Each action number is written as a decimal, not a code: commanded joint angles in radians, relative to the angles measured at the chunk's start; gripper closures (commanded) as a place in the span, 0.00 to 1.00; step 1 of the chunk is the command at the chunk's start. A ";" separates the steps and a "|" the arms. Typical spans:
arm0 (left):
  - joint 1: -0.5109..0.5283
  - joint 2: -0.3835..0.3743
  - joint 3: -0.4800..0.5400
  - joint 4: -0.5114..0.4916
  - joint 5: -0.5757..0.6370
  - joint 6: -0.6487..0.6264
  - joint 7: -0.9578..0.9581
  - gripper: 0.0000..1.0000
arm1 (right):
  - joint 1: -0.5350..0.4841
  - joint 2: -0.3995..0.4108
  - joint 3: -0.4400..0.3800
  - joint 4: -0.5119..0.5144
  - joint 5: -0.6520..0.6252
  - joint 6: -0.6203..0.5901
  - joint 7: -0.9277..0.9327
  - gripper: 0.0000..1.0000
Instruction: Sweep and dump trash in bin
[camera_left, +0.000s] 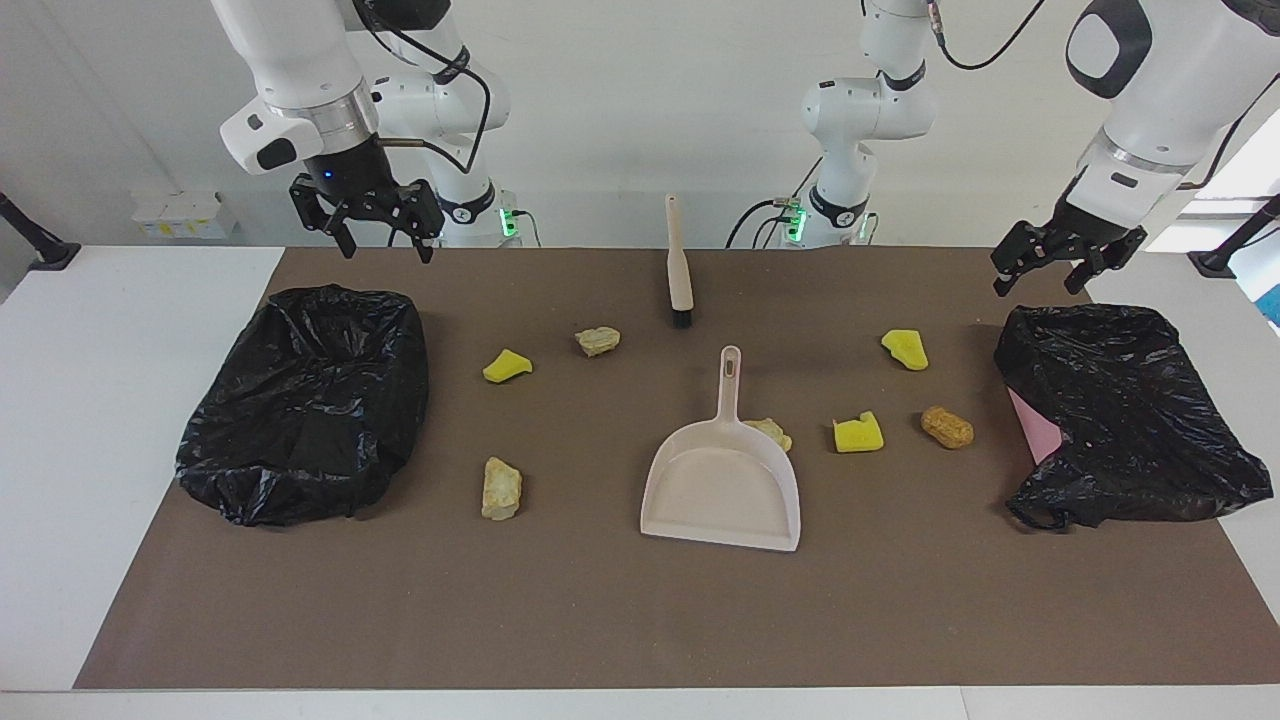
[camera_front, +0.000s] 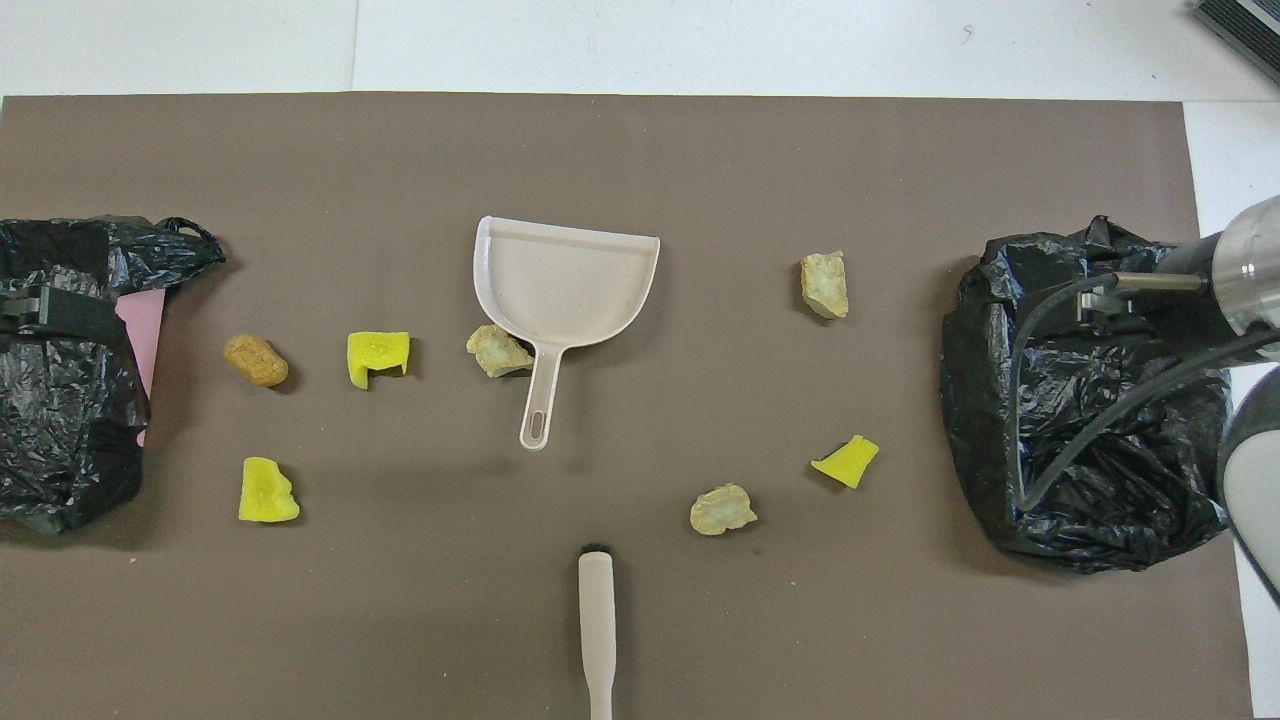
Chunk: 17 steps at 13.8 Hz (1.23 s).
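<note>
Several pieces of trash lie on the brown mat: yellow foam chunks (camera_left: 507, 366) (camera_left: 858, 433) (camera_left: 905, 349), tan rocks (camera_left: 597, 341) (camera_left: 501, 488) and an orange-brown lump (camera_left: 946, 427). One tan piece (camera_front: 498, 352) touches the beige dustpan (camera_left: 722, 480) where its handle starts. The brush (camera_left: 680, 270) lies nearer the robots than the dustpan. A black-bagged bin (camera_left: 300, 400) stands at the right arm's end, with my right gripper (camera_left: 386, 240) open and empty above it. Another bin (camera_left: 1120, 420) stands at the left arm's end, under my open, empty left gripper (camera_left: 1037, 280).
The brown mat (camera_left: 640, 620) covers most of the white table (camera_left: 90, 420). A pink wall (camera_front: 135, 340) shows through the bag of the bin at the left arm's end. Cables hang from the right arm (camera_front: 1240, 270) over its bin.
</note>
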 joint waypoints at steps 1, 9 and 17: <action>-0.004 -0.001 0.006 0.010 -0.001 -0.004 0.007 0.00 | -0.018 -0.016 0.006 -0.016 0.022 -0.012 -0.038 0.00; -0.004 -0.003 0.006 0.010 -0.001 -0.002 0.007 0.00 | -0.018 -0.023 0.006 -0.023 0.022 -0.015 -0.036 0.00; -0.004 -0.003 0.006 0.011 -0.001 -0.004 0.005 0.00 | -0.018 -0.023 0.009 -0.019 0.023 -0.046 -0.034 0.00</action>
